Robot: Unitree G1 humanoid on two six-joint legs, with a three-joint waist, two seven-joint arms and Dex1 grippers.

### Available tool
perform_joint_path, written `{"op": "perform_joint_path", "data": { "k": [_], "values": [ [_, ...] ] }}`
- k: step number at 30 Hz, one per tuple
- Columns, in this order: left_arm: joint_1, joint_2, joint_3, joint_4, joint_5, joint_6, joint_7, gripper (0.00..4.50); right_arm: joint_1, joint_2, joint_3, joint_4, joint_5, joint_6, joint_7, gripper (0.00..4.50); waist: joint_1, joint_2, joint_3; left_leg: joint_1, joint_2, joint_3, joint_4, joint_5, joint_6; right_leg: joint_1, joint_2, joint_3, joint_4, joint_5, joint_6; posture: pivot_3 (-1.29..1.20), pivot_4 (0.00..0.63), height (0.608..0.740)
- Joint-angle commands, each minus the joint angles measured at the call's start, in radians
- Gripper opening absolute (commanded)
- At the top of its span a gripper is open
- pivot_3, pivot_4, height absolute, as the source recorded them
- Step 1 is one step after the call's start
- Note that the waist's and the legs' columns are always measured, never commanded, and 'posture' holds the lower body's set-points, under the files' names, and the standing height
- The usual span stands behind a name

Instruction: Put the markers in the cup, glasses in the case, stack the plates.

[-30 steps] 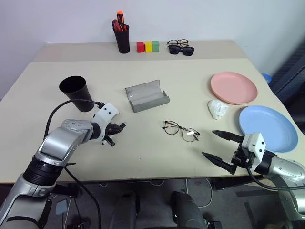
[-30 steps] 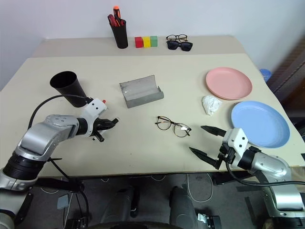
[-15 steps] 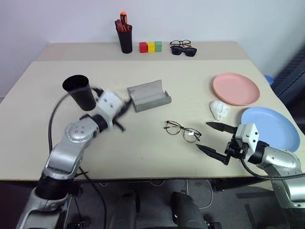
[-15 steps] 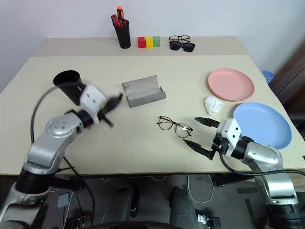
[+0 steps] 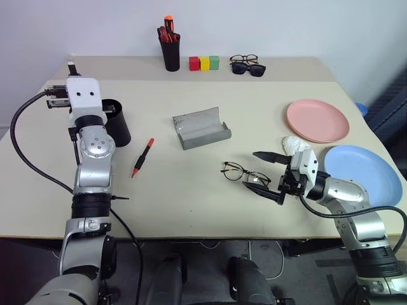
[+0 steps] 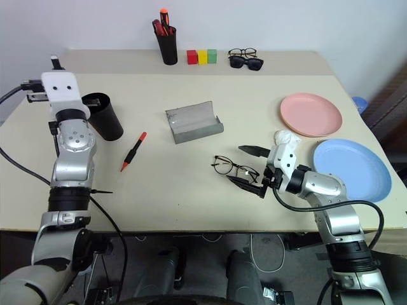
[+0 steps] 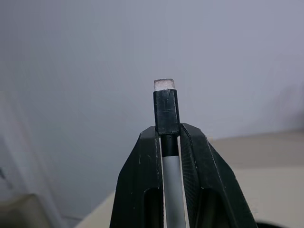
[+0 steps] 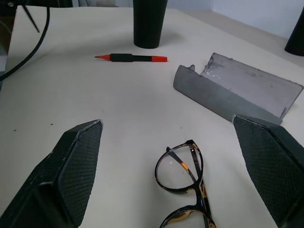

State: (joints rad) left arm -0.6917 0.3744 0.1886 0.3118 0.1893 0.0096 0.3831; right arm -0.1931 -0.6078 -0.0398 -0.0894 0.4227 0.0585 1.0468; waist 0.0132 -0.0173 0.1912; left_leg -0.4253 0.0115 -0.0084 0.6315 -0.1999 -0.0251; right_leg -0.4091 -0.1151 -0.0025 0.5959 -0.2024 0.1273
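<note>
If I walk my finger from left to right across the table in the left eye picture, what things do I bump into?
Black cup → red-capped marker → grey case → wire glasses → crumpled white wad → pink plate → blue plate.

table | cup | red-capped marker | case | glasses | plates
</note>
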Motion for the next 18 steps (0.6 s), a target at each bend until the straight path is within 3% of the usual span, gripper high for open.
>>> {"op": "perform_joint_path", "data": {
  "k": [1,12,18],
  "values": [
    [-0.062,0.005,0.0,0.063,0.018,-0.068,0.032,0.07,-0.004,-0.001,-0.015,-0.016,0.002,-0.018,0.002,4.5,0.0,0.0,0.0,0.0,0.0,0.0,0.0,0.0,0.0,0.0,0.0,0.0,0.0,0.0,0.0,0.0,0.15,0.74],
    [-0.124,-0.014,-0.048,0.267,0.045,-0.199,0.068,0.07,0.033,-0.007,-0.034,-0.058,0.009,-0.003,-0.02,4.5,-0.001,0.0,0.0,0.0,0.0,0.0,0.0,0.0,0.0,0.0,0.0,0.0,0.0,0.001,0.001,0.0,0.15,0.74],
    [-0.1,-0.037,-0.07,0.286,0.038,-0.237,0.05,2.88,0.043,-0.015,-0.044,-0.082,0.012,0.014,-0.034,4.5,-0.001,0.0,0.0,0.0,0.0,0.0,0.0,0.0,0.0,0.0,0.0,0.0,0.0,0.001,0.002,0.0,0.15,0.74]
  ]
}}
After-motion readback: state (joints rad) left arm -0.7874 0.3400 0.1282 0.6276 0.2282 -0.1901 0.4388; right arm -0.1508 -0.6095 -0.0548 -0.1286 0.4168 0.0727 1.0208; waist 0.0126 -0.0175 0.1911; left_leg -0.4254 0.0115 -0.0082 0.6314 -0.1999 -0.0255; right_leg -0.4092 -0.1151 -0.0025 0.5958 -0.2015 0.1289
